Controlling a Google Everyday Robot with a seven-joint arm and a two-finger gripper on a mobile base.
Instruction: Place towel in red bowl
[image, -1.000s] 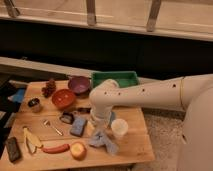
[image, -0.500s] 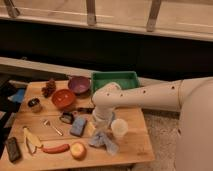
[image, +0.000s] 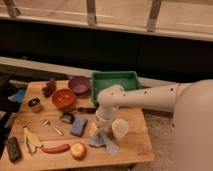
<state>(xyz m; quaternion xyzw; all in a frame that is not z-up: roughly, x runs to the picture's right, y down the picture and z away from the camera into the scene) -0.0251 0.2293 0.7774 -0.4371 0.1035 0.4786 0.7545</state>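
The towel (image: 104, 140) is a crumpled blue-grey cloth lying on the wooden table (image: 135, 145) near its front edge. The red bowl (image: 64, 98) stands at the table's back left, well apart from the towel. My white arm reaches in from the right and bends down. My gripper (image: 102, 129) points down right over the towel's upper edge, at or just above it. It does not have hold of the cloth.
A purple bowl (image: 79, 84) and a green tray (image: 116, 80) stand at the back. A white cup (image: 120, 128) stands right beside the gripper. A blue sponge (image: 78, 125), an apple (image: 78, 150), a red chili (image: 55, 148), a banana peel (image: 31, 140) and grapes (image: 49, 88) lie to the left.
The arm's bend has shifted slightly to the right. The gripper has come down lower over the towel, and the towel has not moved.
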